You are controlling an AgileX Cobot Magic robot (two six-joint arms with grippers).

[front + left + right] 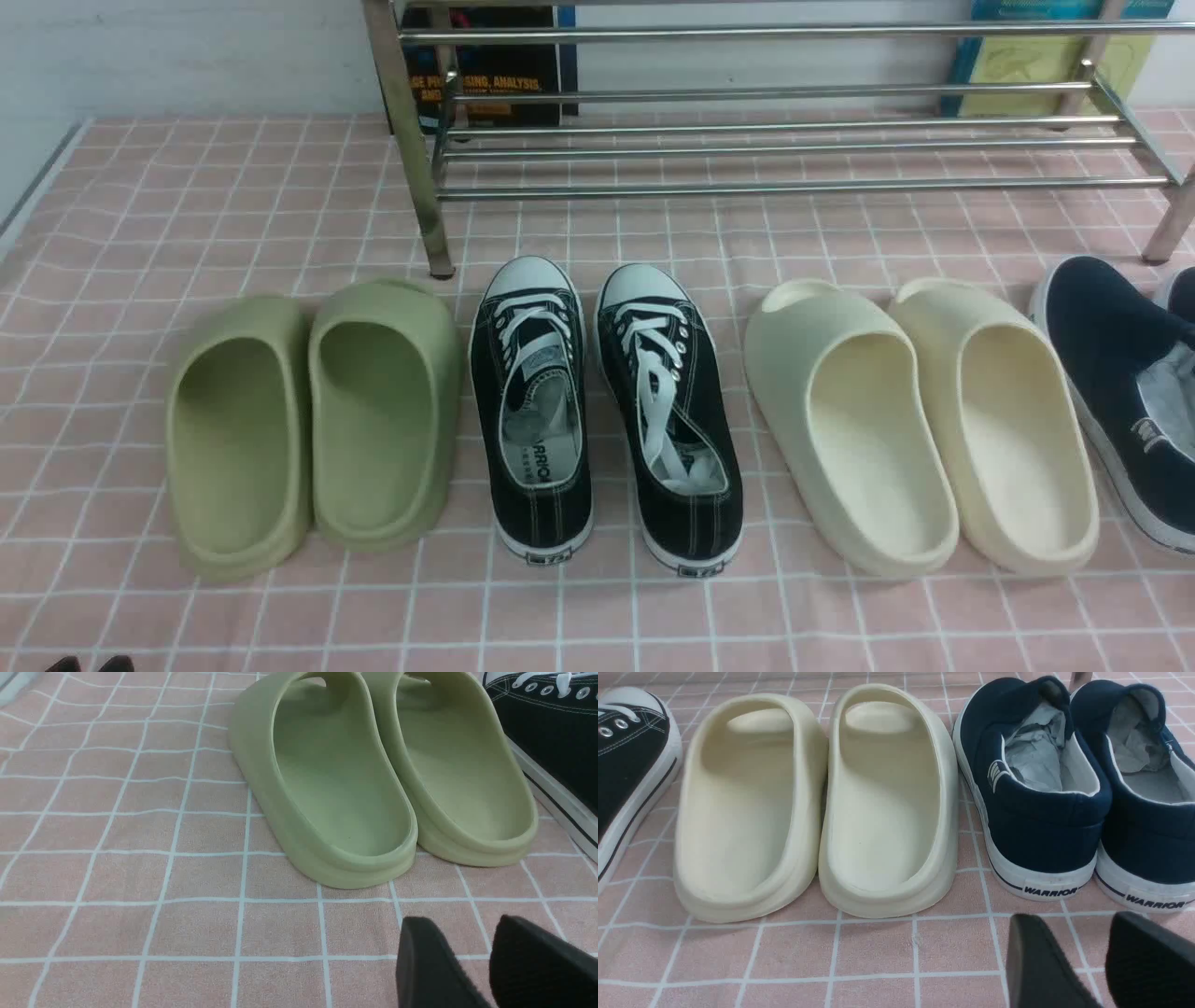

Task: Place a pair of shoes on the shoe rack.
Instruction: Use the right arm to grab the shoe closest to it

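Right wrist view: white-rubber-soled navy canvas shoes (1041, 830), rounded heels.

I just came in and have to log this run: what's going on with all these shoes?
Nothing is being handled yet. Four pairs stand in a row on the pink checked cloth before the chrome shoe rack, with no shoe on its visible rails: green slides, black lace-up sneakers, cream slides, and the navy slip-on shoes at the robot's far right. Both grippers are open and empty: the left gripper by the green slides' heels, the right gripper near the navy pair's heels.
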